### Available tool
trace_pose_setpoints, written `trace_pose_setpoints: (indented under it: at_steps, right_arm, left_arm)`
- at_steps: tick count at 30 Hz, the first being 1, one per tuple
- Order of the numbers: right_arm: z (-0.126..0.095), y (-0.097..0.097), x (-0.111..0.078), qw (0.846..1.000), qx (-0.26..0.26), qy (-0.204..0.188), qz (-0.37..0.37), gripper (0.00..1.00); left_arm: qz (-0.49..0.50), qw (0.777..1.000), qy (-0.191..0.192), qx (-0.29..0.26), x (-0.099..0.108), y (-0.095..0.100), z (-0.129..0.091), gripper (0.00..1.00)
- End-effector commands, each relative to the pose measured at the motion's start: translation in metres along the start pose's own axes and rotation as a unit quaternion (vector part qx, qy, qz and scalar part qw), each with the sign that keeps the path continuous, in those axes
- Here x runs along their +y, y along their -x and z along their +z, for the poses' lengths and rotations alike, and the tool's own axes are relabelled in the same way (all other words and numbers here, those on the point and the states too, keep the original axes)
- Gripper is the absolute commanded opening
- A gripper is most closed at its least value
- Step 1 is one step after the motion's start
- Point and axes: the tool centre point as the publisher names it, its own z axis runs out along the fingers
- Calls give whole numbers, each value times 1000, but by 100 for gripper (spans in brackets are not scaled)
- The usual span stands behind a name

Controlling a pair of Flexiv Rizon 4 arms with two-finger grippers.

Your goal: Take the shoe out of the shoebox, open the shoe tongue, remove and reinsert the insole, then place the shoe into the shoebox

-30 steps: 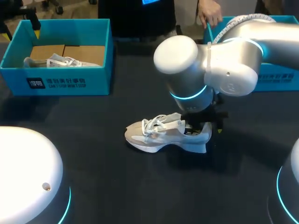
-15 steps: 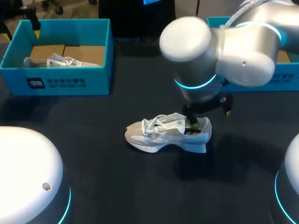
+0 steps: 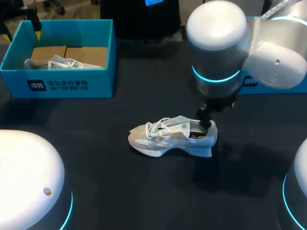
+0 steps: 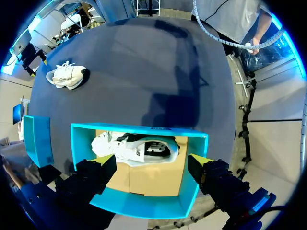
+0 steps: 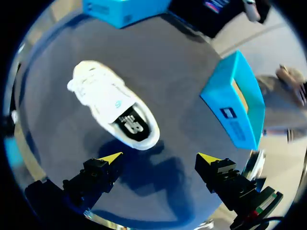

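Right gripper (image 5: pixel 159 158): fingers wide apart, holding nothing; hovers over the table (image 3: pixel 96 182) just behind the shoe's heel.
Shoe (image 5: pixel 115 112): directly ahead of the right jaws, out of the box, upright on its sole, heel towards them and toe away; touching neither finger.
Insole (image 5: pixel 132 125): lying in the shoe's opening, its printed heel end being the part closest to the jaws.
Tongue (image 3: pixel 183 127): beyond the insole, at the front of the opening; appears lifted, though this cannot be confirmed.
Step in hand (judged): drawing the open right gripper up and away from the shoe.
Method advised for taking out the insole: lower one finger inside the heel cup and keep the other above the insole's rear edge. Pinch only the insole, not the collar. Peel up and back towards the heel, slowly, so the shoe does not ride up.
Risk: unheld, the shoe may tip or slide.
Near shoebox (image 5: pixel 235 108): beside the right jaws, apart from the shoe.
Far shoebox (image 3: pixel 72 86): well beyond the toe, holding a second shoe (image 4: pixel 136 149).
Left gripper (image 4: pixel 151 160): fingers spread, empty, directly above that box.
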Motion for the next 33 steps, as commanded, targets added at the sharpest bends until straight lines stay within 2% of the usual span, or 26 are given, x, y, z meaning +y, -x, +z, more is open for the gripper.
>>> trace_pose_setpoints:
  at_steps: [1,15,17,18,24,29,33]
  right_arm:
    - [2,5,-5,935,102,6,-340,100]
    - [2,5,-5,935,102,6,-340,100]
    - [1,11,-14,934,94,93,-331,100]
    - [1,14,-16,929,98,112,-338,100]
    - [12,32,-28,905,125,178,-367,100]
    - [26,44,-38,878,168,236,-380,100]
    - [42,52,-46,866,195,267,-374,100]
  left_arm:
    - [0,1000,1,1,-1,0,0,100]
    - [0,1000,1,1,-1,0,0,100]
    - [0,1000,1,1,-1,0,0,100]
    - [0,1000,1,1,-1,0,0,100]
    - [0,1000,1,1,-1,0,0,100]
    - [0,1000,1,1,-1,0,0,100]
    - [0,1000,1,1,-1,0,0,100]
